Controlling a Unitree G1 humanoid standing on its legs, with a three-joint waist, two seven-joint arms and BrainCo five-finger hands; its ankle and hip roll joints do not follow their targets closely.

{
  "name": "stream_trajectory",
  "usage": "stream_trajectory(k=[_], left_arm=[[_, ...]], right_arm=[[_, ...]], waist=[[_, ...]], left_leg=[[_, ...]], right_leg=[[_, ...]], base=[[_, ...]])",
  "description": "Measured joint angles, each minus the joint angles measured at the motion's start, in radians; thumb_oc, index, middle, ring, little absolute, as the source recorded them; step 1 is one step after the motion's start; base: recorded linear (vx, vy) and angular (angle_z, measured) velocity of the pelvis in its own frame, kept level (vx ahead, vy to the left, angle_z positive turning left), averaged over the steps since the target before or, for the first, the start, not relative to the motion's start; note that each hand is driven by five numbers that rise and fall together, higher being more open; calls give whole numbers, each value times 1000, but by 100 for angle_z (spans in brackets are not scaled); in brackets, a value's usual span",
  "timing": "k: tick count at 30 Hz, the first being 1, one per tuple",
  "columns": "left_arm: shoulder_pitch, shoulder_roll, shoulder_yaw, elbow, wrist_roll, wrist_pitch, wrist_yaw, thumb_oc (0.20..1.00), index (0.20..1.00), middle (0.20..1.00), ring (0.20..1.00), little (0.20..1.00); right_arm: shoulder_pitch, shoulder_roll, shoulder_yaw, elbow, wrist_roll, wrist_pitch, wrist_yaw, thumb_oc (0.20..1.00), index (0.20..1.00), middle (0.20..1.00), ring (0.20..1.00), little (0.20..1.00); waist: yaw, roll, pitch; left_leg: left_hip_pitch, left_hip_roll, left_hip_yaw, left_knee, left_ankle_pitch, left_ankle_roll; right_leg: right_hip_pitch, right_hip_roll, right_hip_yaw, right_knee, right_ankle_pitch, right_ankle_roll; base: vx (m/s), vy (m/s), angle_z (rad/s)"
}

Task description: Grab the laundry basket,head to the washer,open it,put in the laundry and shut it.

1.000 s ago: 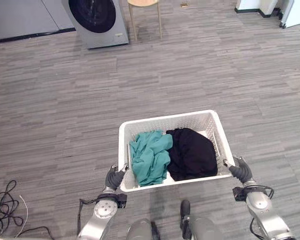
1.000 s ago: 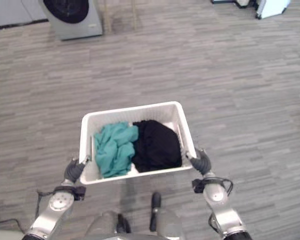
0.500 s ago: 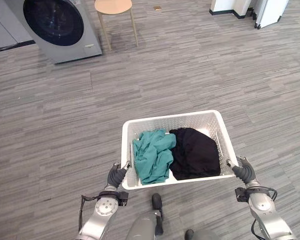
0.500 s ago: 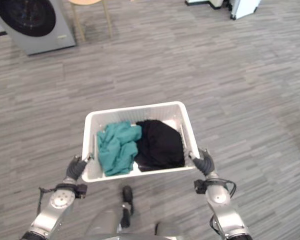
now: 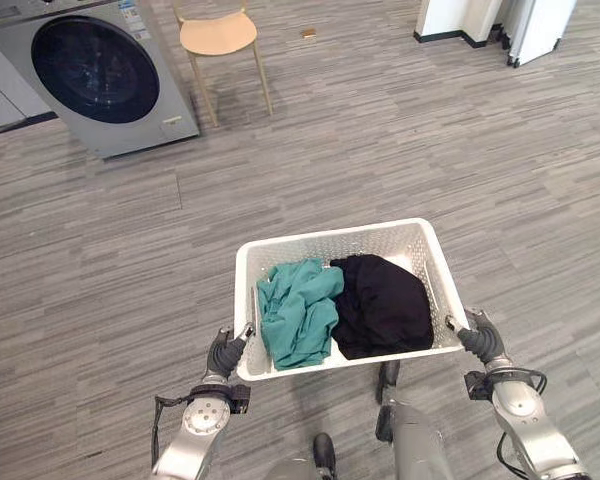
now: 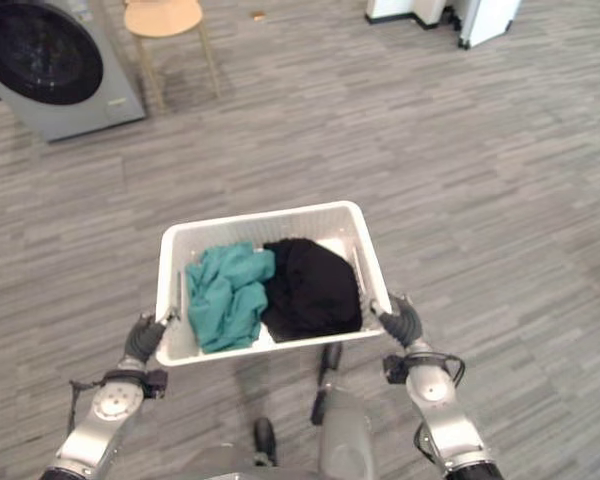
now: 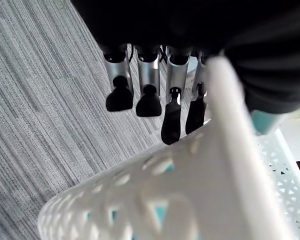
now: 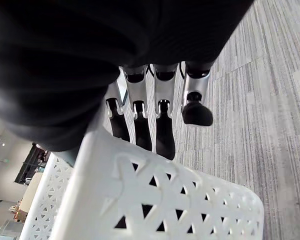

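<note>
Both hands, left (image 5: 224,354) and right (image 5: 479,342), clamp the white laundry basket (image 5: 320,242) holding teal (image 5: 297,310) and black laundry (image 5: 383,304).

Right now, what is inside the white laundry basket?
The laundry basket holds a crumpled teal garment on the robot's left and a black garment beside it on the right, touching. Anything beneath them is covered.

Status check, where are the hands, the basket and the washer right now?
Left hand and right hand each grip a near corner of the white laundry basket. Teal cloth and black cloth inside. Washer ahead-left, door shut; wooden stool beside it.
</note>
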Motion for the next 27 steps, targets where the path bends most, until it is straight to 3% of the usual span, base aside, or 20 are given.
stream_trajectory(k=[1, 2, 3, 4, 5, 7, 8, 10, 11, 12, 13, 15, 16, 17, 18, 20, 22, 23, 26, 27], left_arm=[[1, -12, -2, 7, 5, 0, 1, 200, 200, 200, 200, 200], [3, -14, -8, 8, 9, 1, 1, 200, 200, 200, 200, 200], [13, -18, -21, 8, 10, 1, 0, 200, 200, 200, 200, 200], [11, -20, -29, 11, 10, 2, 5, 200, 200, 200, 200, 200], [16, -30, -36, 15, 10, 3, 8, 200, 200, 200, 200, 200], [33, -28, -33, 10, 7, 1, 11, 200, 200, 200, 200, 200], [29, -29, -31, 9, -1, 2, 7, 200, 200, 200, 200, 200], [27, -34, -35, 11, -2, 2, 0, 200, 200, 200, 200, 200], [20, -26, -42, 6, -2, 1, -8, 200, 200, 200, 200, 200], [19, -27, -42, 5, -2, 0, -11, 200, 200, 200, 200, 200], [8, -35, -40, -3, -2, -1, -13, 200, 200, 200, 200, 200], [10, -38, -38, -3, -3, -1, -14, 200, 200, 200, 200, 200], [11, -36, -36, -4, -3, -1, -15, 200, 200, 200, 200, 200], [11, -39, -35, -6, -3, -6, -15, 200, 200, 200, 200, 200], [12, -42, -34, -5, -3, -8, -15, 200, 200, 200, 200, 200], [17, -42, -32, 1, -3, -5, -15, 200, 200, 200, 200, 200], [26, -43, -31, 2, -3, -4, -14, 200, 200, 200, 200, 200], [26, -46, -33, 2, -3, 0, -15, 200, 200, 200, 200, 200], [35, -50, -33, 2, -3, 3, -16, 200, 200, 200, 200, 200], [32, -48, -31, 9, -3, 4, -16, 200, 200, 200, 200, 200]], right_arm=[[3, -1, -1, 9, 0, 1, 2, 200, 200, 200, 200, 200], [14, -1, -4, 11, 0, 2, 1, 200, 200, 200, 200, 200], [42, -10, -4, 14, 1, 0, 5, 200, 200, 200, 200, 200], [38, -9, -7, 27, 1, 0, 6, 200, 200, 200, 200, 200], [40, -22, -10, 30, 1, -1, 10, 200, 200, 200, 200, 200], [12, -36, -6, 31, 1, -1, 22, 200, 200, 200, 200, 200], [-11, -39, -7, 44, 1, -6, 21, 200, 200, 200, 200, 200], [-21, -39, -9, 69, 2, -6, 21, 200, 200, 200, 200, 200], [3, -36, -15, 50, 6, -6, 15, 200, 200, 200, 200, 200], [11, -40, -21, 36, 6, -7, 12, 200, 200, 200, 200, 200], [9, -48, -31, 23, 6, -7, 10, 200, 200, 200, 200, 200], [0, -48, -35, 25, 6, -5, 11, 200, 200, 200, 200, 200], [3, -45, -33, 24, 5, -5, 11, 200, 200, 200, 200, 200], [15, -43, -33, 24, 5, -9, 10, 200, 200, 200, 200, 200], [12, -37, -33, 31, 5, -8, 7, 200, 200, 200, 200, 200], [16, -30, -29, 34, 4, -5, 7, 200, 200, 200, 200, 200], [17, -26, -26, 36, 3, -4, 5, 200, 200, 200, 200, 200], [23, -27, -26, 40, 3, -2, 5, 200, 200, 200, 200, 200], [34, -24, -24, 40, 3, -1, 9, 200, 200, 200, 200, 200], [36, -10, -24, 43, 2, 0, 9, 200, 200, 200, 200, 200]], waist=[[-24, 6, -5], [-28, 9, -6], [-30, 12, -19], [-30, 16, -17], [-17, 20, -25], [-11, 35, -33], [-12, 33, -32], [-15, 33, -32], [0, -2, -41], [0, -10, -41], [12, -26, -34], [15, -31, -29], [20, -28, -30], [31, -28, -31], [37, -17, -30], [52, -12, -30], [77, -17, -29], [75, -15, -29], [85, -10, -31], [86, -16, -31]], left_leg=[[25, 14, -51, 24, -51, -23], [50, 24, -71, 32, -62, -33], [92, 54, -101, 46, -93, -66], [78, 76, -104, 117, -114, -82], [24, 111, -91, 252, -109, -87], [-60, 177, -85, 440, -89, -88], [-87, 205, -71, 497, -23, -106], [-99, 222, -57, 540, 24, -114], [-153, 223, -33, 581, 15, -121], [-180, 204, -15, 548, -2, -118], [-225, 174, 20, 437, -18, -118], [-268, 141, 38, 303, -10, -104], [-303, 136, 49, 256, 6, -103], [-328, 130, 65, 162, 59, -110], [-360, 140, 73, 91, 114, -109], [-403, 145, 73, 67, 163, -97], [-430, 138, 86, 52, 195, -90], [-429, 124, 99, 25, 234, -61], [-397, 115, 125, 0, 243, -35], [-381, 112, 124, 10, 294, 3]], right_leg=[[6, 4, 101, 21, 4, 2], [15, 4, 109, 52, 3, 1], [47, 14, 90, 100, 35, -20], [46, 18, 87, 145, 54, -29], [55, 42, 62, 178, 78, -94], [51, 83, 33, 219, 36, -143], [78, 109, 17, 237, -33, -171], [107, 122, 7, 240, -67, -190], [196, 140, 27, 172, -72, -203], [223, 142, 36, 135, -71, -205], [269, 138, 37, 79, -55, -203], [332, 144, 24, 37, -55, -201], [362, 151, 11, 17, -61, -191], [423, 165, -8, -45, -81, -165], [474, 194, -10, -95, -88, -161], [515, 217, -13, -117, -84, -167], [549, 218, -2, -120, -119, -124], [578, 220, -3, -119, -132, -135], [663, 209, 23, -113, -181, -86], [684, 196, 35, -94, -203, -75]], base=[[506, -364, 88], [427, -386, 118], [389, -403, 85], [349, -407, 77], [241, -267, 33], [352, -278, 2], [491, -314, 8], [354, -157, 7], [316, -95, -6], [290, -56, -15], [303, -54, 1], [325, -44, -3], [539, -26, 4], [574, -8, 5], [447, 0, 3], [385, 61, -18], [531, 111, -30], [302, 77, -5], [405, 166, -19], [414, 216, -25]])
